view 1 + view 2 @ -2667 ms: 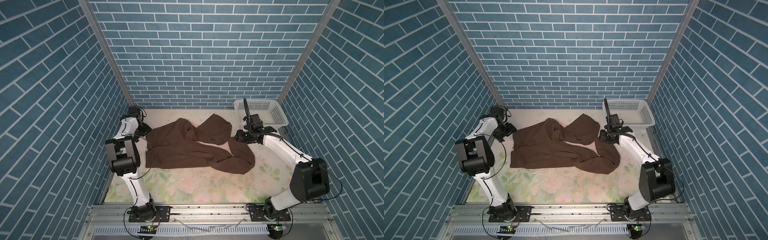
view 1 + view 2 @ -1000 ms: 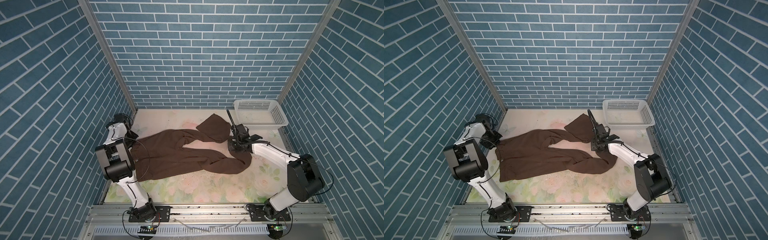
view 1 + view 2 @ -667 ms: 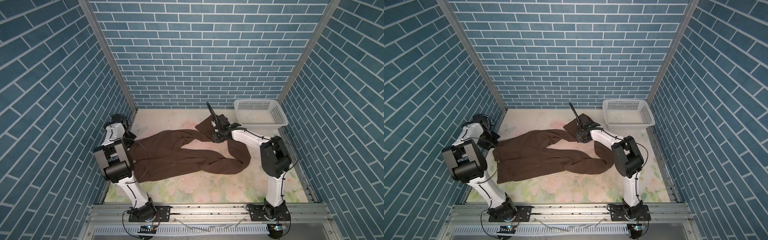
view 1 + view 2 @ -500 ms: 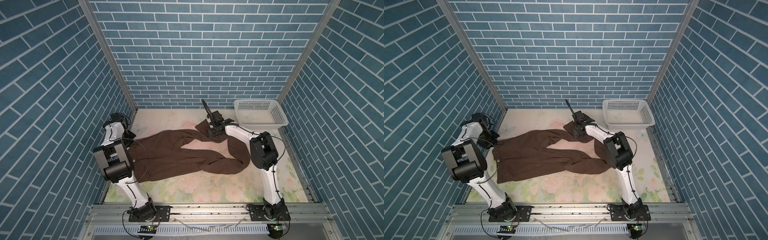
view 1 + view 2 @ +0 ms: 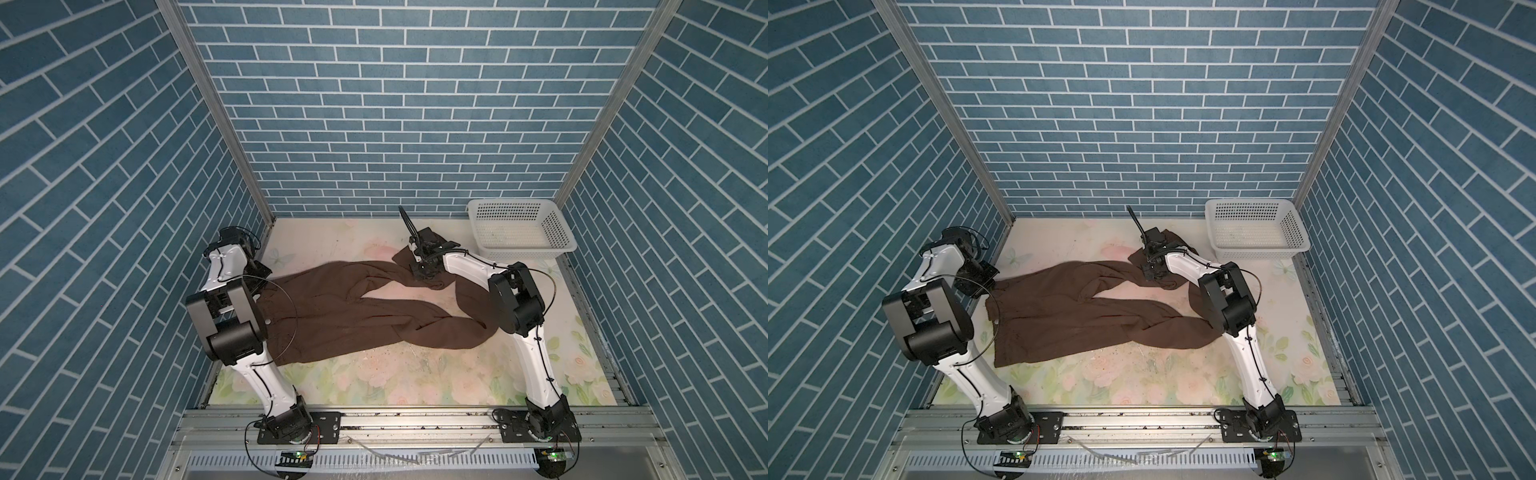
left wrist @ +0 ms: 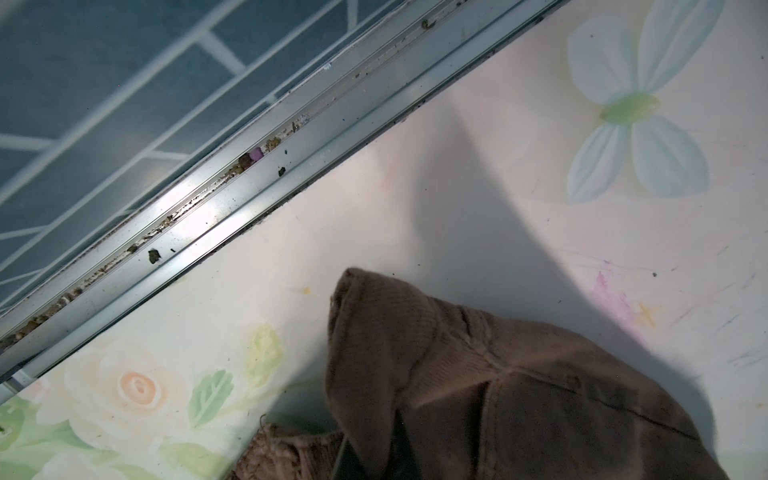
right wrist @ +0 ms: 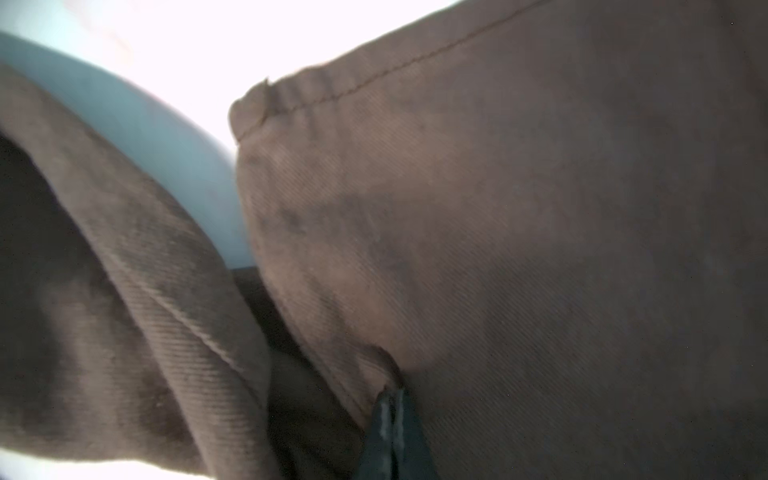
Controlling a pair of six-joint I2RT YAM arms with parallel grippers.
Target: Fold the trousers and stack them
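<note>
The trousers (image 5: 353, 316) lie across the middle of the table (image 5: 415, 374), waist at 9 o'clock and legs trailing toward 3 o'clock. The left claw (image 5: 255, 284) is clamped on the waist corner. The right claw (image 7: 388, 417) is pinched together on a leg end at 1 o'clock.

Wears white shells on left arm (image 5: 262, 378) and right arm (image 5: 536, 361), with bulky black joints (image 5: 226, 328). Trails thin black cables (image 5: 296, 316) along the links. Stands on black base plates (image 5: 328, 428), small green lights (image 5: 297, 456) beneath.
</note>
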